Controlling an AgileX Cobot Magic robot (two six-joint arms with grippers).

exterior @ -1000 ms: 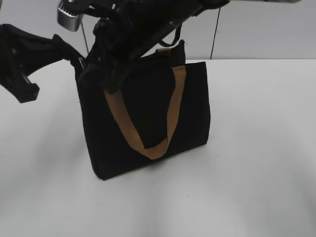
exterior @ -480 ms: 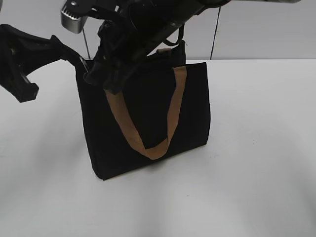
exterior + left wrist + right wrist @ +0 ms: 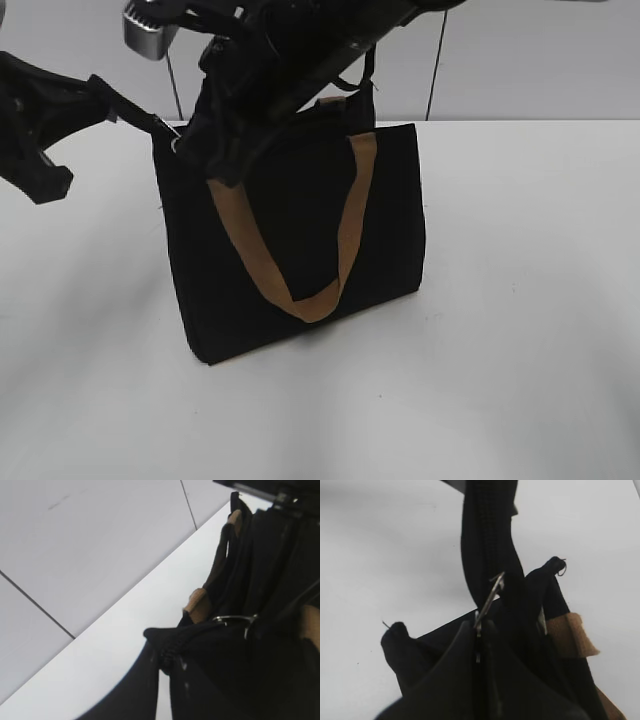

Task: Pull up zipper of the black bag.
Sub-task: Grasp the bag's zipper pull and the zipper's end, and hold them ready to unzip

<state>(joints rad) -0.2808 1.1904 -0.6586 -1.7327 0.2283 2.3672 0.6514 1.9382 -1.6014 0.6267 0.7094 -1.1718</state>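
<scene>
The black bag [image 3: 390, 220] stands upright on the white table [image 3: 520, 300], one tan handle [image 3: 345, 240] hanging down its front. My left gripper [image 3: 88, 104] is shut on the bag's top left corner; in the left wrist view its jaws [image 3: 167, 652] pinch the bunched black fabric end. My right gripper [image 3: 210, 155] reaches across from above to the same end of the bag's top. In the right wrist view its jaws [image 3: 479, 627] are shut on the silver zipper [image 3: 493, 591], with the black zip track [image 3: 487, 525] running away from it. The zipper ring also shows in the left wrist view [image 3: 231, 619].
The right arm's dark links [image 3: 300, 50] hang over the bag's top and hide most of the opening. The grey wall [image 3: 520, 60] rises behind the table's back edge. A second tan handle [image 3: 197, 605] lies folded at the bag's top.
The left arm has shifted slightly left, drawing the bag's top left corner taut. The right gripper has barely moved at the top of the bag.
</scene>
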